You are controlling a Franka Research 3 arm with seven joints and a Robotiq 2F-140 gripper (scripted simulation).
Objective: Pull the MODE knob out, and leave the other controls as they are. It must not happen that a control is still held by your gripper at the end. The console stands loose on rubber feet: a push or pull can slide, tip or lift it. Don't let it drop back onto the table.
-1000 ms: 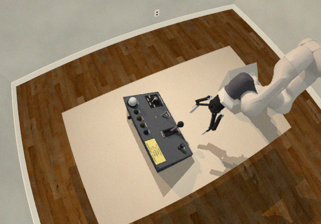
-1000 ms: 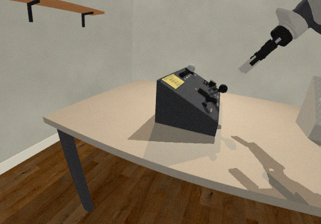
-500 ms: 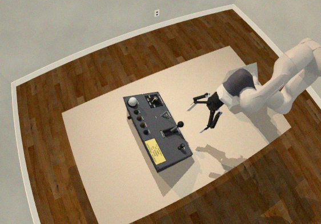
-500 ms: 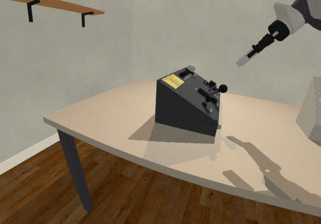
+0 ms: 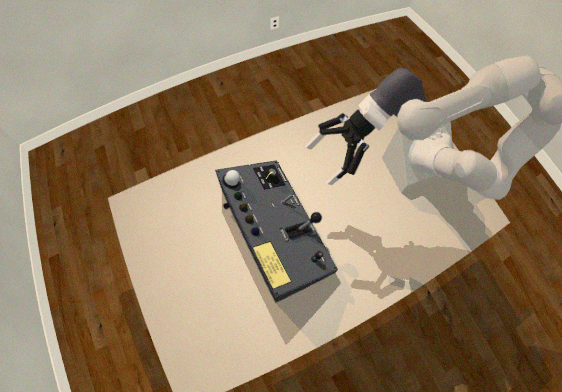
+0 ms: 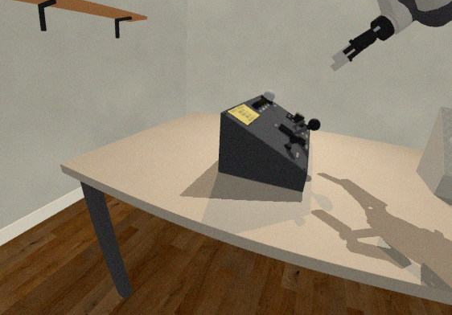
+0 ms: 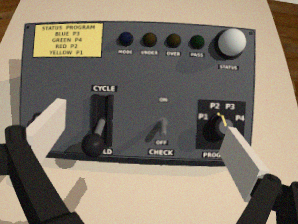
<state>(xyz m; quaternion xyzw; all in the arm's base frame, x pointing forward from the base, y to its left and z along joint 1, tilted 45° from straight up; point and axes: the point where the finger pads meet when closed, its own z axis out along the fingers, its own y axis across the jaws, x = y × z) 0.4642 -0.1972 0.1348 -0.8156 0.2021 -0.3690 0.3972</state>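
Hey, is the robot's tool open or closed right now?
Open. The black two-finger tool has its pale-tipped fingers spread wide with nothing between them, and it hangs in the air apart from the dark grey sloped console.

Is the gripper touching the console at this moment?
Apart. The exterior view shows the open gripper high in the air, wall visible between it and the console on the table.
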